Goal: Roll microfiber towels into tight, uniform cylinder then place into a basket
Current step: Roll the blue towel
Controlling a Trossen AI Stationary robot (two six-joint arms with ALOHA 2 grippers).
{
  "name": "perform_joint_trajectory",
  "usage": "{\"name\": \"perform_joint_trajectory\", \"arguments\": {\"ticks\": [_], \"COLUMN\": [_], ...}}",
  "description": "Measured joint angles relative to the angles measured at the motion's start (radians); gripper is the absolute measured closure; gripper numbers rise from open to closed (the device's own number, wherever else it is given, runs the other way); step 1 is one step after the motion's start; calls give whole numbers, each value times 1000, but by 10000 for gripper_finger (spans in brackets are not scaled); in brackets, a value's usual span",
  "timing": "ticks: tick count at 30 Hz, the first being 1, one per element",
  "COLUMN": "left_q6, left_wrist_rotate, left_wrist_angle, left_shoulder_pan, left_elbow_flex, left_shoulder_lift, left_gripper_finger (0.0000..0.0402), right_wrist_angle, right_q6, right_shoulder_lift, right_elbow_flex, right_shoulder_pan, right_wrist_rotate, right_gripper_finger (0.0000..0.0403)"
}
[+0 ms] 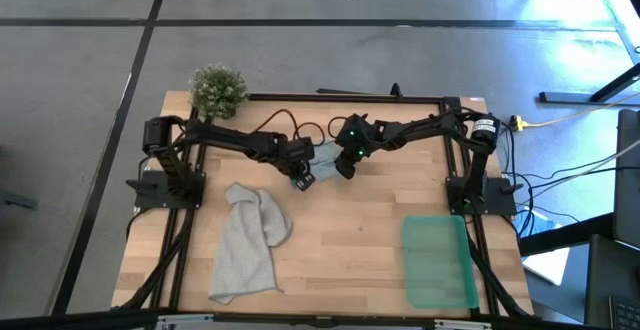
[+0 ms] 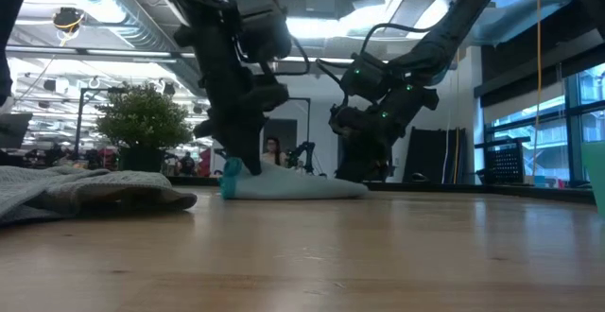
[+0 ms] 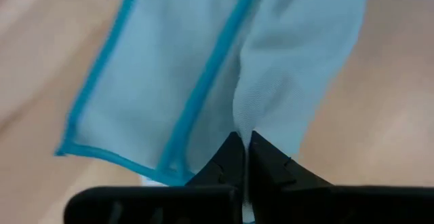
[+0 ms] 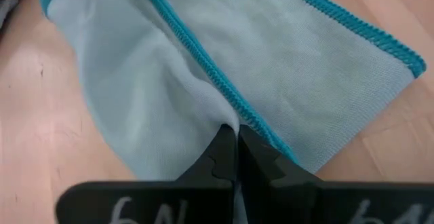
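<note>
Both claws pinched on pale blue towel (image 1: pixel 325 156), left claw (image 3: pixel 243 142), right claw (image 4: pixel 236 137)

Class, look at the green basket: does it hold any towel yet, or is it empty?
Empty. The high view shows the basket bare, the grey towel crumpled on the table, the blue towel between both hands.

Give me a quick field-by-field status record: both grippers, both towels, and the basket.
left gripper: shut on the pale blue towel, at the table's far middle
right gripper: shut on the same towel, from the opposite side
pale blue towel: folded, lying low on the table between the two grippers, not yet a cylinder
grey towel: crumpled at near left, untouched
basket: near right, no towel in it
plant: far left corner
</note>
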Motion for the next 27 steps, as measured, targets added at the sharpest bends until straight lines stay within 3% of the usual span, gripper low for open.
{"name": "perform_joint_trajectory", "arguments": {"ticks": [7, 12, 17, 27], "left_q6": [60, 62, 88, 123], "left_wrist_rotate": [-19, -20, -19, -4], "left_wrist_angle": [9, 10, 10, 10], "left_shoulder_pan": [21, 21, 21, 21], "left_elbow_flex": [0, 0, 0, 0], "left_shoulder_lift": [57, 75, 75, 75], "left_gripper_finger": [399, 398, 398, 398], "right_wrist_angle": [5, -12, -38, -505], "right_q6": [-50, -52, -73, -299], "right_shoulder_lift": [1, 6, 8, 3], "right_elbow_flex": [0, 15, 45, 302], "right_shoulder_pan": [0, -11, -17, -22], "right_wrist_rotate": [-8, -89, -105, -5], "right_gripper_finger": [390, 367, 339, 272]}}
